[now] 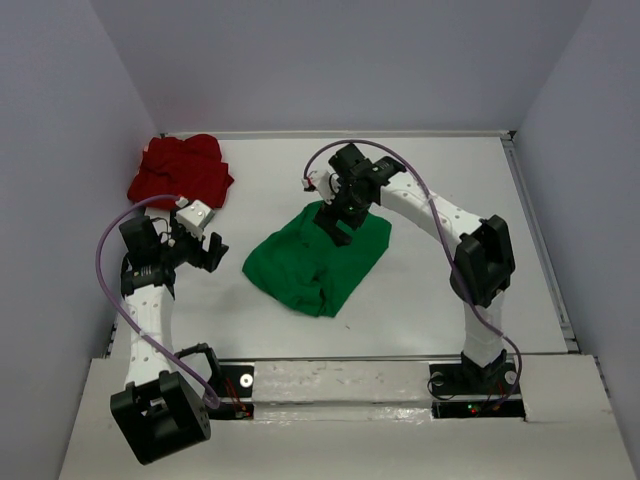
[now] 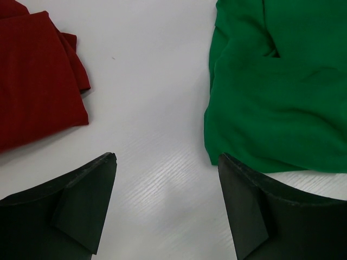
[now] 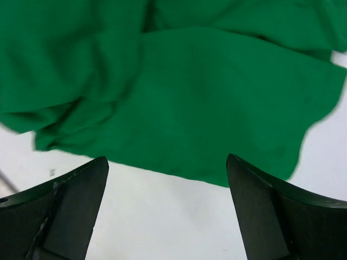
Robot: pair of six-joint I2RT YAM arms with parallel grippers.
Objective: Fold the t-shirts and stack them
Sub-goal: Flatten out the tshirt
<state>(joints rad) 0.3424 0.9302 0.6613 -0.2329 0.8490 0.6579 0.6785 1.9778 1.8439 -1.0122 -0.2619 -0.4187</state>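
At 9 o'clock on the surface (image 1: pixel 430 290), the left gripper (image 1: pixel 203 248) hovers released, empty. The green t-shirt (image 1: pixel 312 265) lies rumpled at centre, the right gripper (image 1: pixel 336 227) spread wide and empty over its 12 o'clock edge. The red t-shirt (image 1: pixel 180 170) sits bunched at 11 o'clock.

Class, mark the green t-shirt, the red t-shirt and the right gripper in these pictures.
green t-shirt (image 1: pixel 318 262): top view, middle of the cloth.
red t-shirt (image 1: pixel 180 172): top view, middle of the heap.
right gripper (image 3: pixel 168 158): right wrist view, gap between its open fingers.
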